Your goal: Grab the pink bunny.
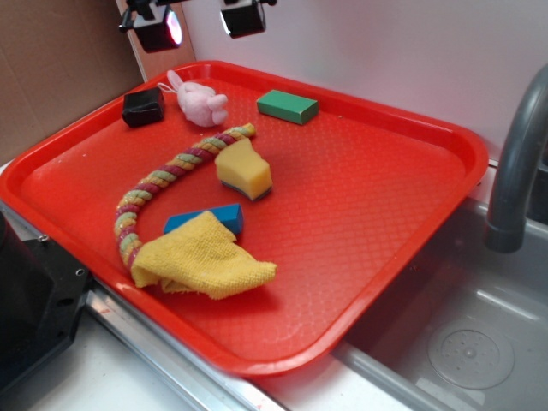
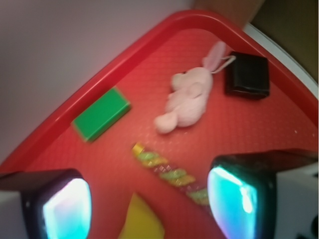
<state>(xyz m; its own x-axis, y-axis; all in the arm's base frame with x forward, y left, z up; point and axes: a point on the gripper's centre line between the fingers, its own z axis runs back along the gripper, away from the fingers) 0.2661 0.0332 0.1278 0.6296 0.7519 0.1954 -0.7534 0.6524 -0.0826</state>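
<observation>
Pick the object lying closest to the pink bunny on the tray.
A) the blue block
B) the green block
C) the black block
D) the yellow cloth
C: the black block sits right beside the pink bunny at the tray's far corner, nearer than the green block.

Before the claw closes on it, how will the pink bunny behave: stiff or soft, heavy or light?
The pink bunny looks fluffy and plush, so it will probably squash and flop rather than hold its shape. It seems light for its size. It lies on its side with no hard edges, so the open claw may slip off its fur.
</observation>
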